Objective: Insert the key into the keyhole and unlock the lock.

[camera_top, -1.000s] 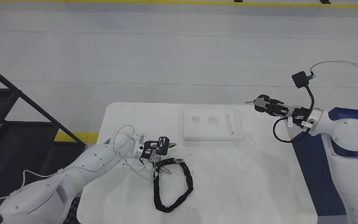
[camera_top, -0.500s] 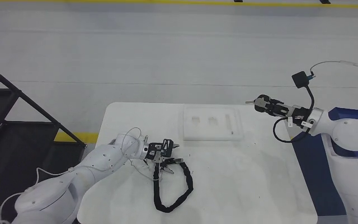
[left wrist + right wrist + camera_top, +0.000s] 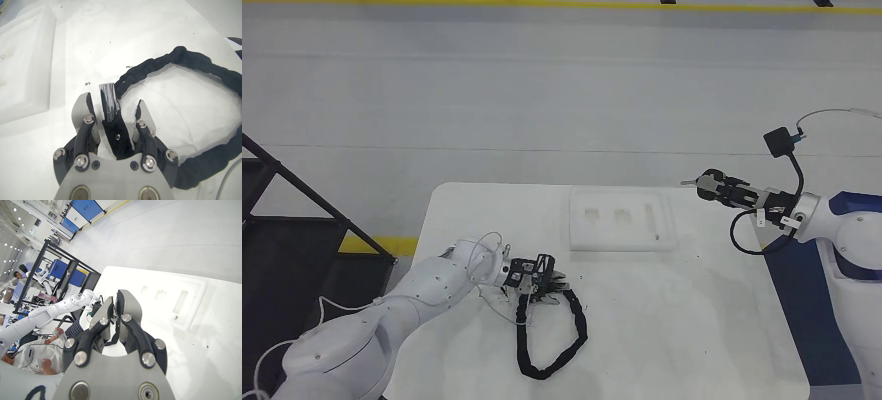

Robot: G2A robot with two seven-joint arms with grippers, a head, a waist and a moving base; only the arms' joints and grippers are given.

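Left gripper (image 3: 114, 98): jaws partly open, closing, and holding nothing, one finger on each side of the chrome cylinder (image 3: 108, 102) of the chain lock (image 3: 582, 335), neither finger touching it. The cylinder's end face points away from the wrist camera, so the keyhole cannot be made out.

Right gripper (image 3: 115, 296): jaws closed to a narrow slit on the key (image 3: 114, 317), most of which is hidden between the pads. It is held over the table's far edge, near the far right corner, well apart from the lock.

The lock is a chain in a black fabric sleeve (image 3: 189, 56), lying as a loop left of centre toward the near edge.

The white table (image 3: 692, 320) carries dark specks. A white foam tray (image 3: 622, 240) with recesses sits at the middle of the far edge. Beyond are pale floor (image 3: 542, 90), a yellow line (image 3: 542, 3) and a black frame (image 3: 302, 200).
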